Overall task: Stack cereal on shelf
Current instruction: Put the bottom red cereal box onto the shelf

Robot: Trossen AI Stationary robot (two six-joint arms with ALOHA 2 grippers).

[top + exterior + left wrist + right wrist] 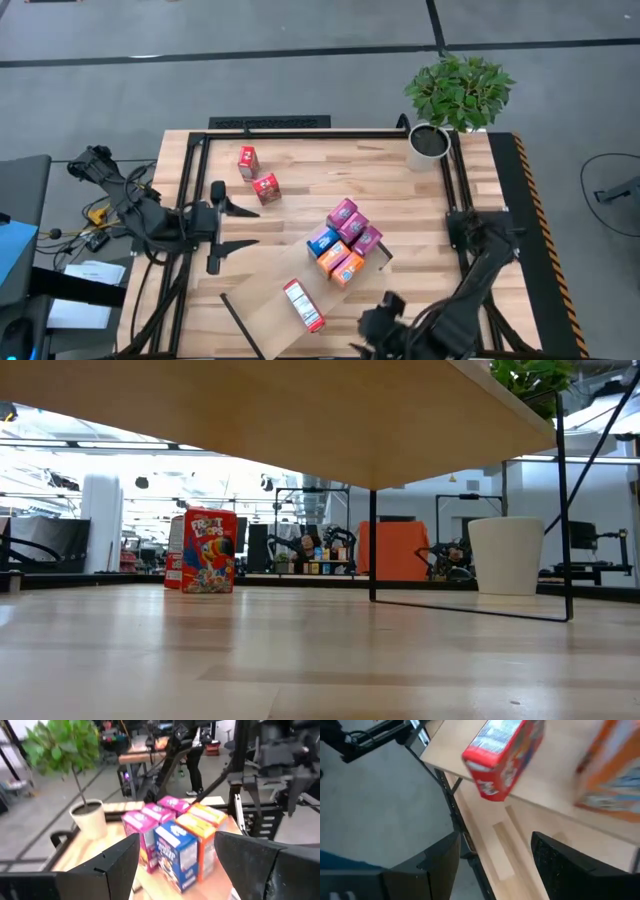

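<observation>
Tabletop: pale planked wood (400, 200), with a potted plant (455, 100) at its far right corner.
Shelf: I see the long board (265, 285) lying at a slant near the front.
Done: six boxes stand clustered (343, 240) on the shelf, and one red box (304, 304) lies flat there.
Left: two red boxes (257, 174) on the tabletop, close together.
Left jaws: (232, 225) apart, empty, facing the cluster.
Right jaws: (492, 862) apart, empty, near the flat red box.

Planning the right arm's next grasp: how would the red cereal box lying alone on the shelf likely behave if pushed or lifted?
Lying flat on the shelf, the red cereal box would probably slide, not tip. Its small cardboard form suggests light and crushable. It lies near the shelf's edge, so a push might drop it.
</observation>
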